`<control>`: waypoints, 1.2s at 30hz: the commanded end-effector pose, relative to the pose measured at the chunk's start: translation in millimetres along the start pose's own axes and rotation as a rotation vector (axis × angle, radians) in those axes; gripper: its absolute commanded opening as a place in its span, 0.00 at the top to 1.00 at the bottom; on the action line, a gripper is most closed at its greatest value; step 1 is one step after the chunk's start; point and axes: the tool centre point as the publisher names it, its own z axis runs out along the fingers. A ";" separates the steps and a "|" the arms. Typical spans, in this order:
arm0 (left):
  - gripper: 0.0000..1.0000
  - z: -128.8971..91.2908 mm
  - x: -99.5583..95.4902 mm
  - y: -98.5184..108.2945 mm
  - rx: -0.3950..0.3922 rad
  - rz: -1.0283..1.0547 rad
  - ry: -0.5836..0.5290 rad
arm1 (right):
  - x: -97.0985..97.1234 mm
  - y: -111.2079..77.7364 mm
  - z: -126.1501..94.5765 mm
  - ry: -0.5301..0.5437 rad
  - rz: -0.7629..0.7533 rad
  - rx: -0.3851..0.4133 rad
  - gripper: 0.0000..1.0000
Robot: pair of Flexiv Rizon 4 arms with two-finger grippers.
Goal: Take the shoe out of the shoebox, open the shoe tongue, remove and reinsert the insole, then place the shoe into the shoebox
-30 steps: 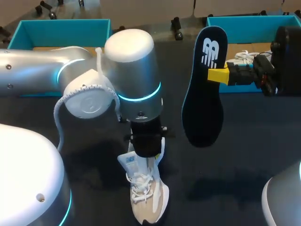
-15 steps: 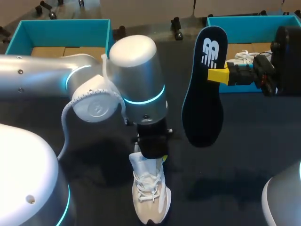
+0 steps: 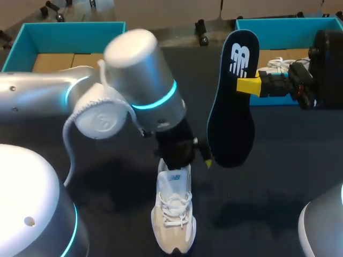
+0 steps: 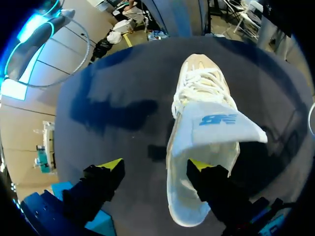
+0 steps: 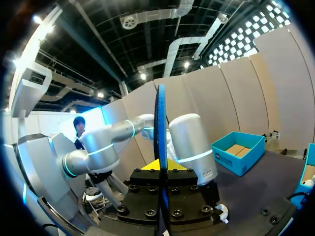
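**Shoe** point(image 3: 173, 214): low trainer, cream and beige upper, white laces, thick rounded sole. It stands upright on the desk point(image 3: 278, 187), outside both boxes. The pale blue tongue, with printed logo, is raised and slanted back toward the heel, so the heel opening is partly covered.

**Insole** point(image 3: 231, 101): thin, flat and foot-shaped, dark navy with a white logo near the heel end. It is held in the air beyond and to the right of the shoe, clear of it, heel end uppermost.

**Right pincer** point(image 3: 249, 85): yellow tips pressed on the insole's edge from both sides. Its wrist view shows the insole edge-on between them.

**Left pincer** point(image 4: 155, 164): directly above the shoe's heel end, spread wide. One yellow tip point(image 4: 199, 164) sits at the heel opening under the tongue; the other hangs over bare desk beside the shoe.

**Shoeboxes**: two teal open-topped cardboard boxes with brown floors, beyond the shoe, one far left point(image 3: 64, 32), one far right point(image 3: 289, 24).

**Desk**: dark, matte, cloth-like surface.
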 end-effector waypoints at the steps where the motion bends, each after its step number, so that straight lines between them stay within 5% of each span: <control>1: 0.00 -41.3 14.6 7.7 0.044 -0.023 -0.180 | 5.2 -4.3 -2.9 -0.009 0.000 -0.005 1.00; 16: 0.00 -133.9 3.9 23.8 0.134 -0.009 -0.709 | 5.2 -4.3 -2.9 -0.009 0.000 -0.005 1.00; 28: 0.00 -133.9 3.9 23.8 0.134 -0.009 -0.709 | 5.2 -4.3 -2.9 -0.009 0.000 -0.005 1.00; 36: 0.00 -143.4 -7.9 37.2 0.114 0.055 -0.886 | 5.2 -4.3 -2.9 -0.009 0.000 -0.005 1.00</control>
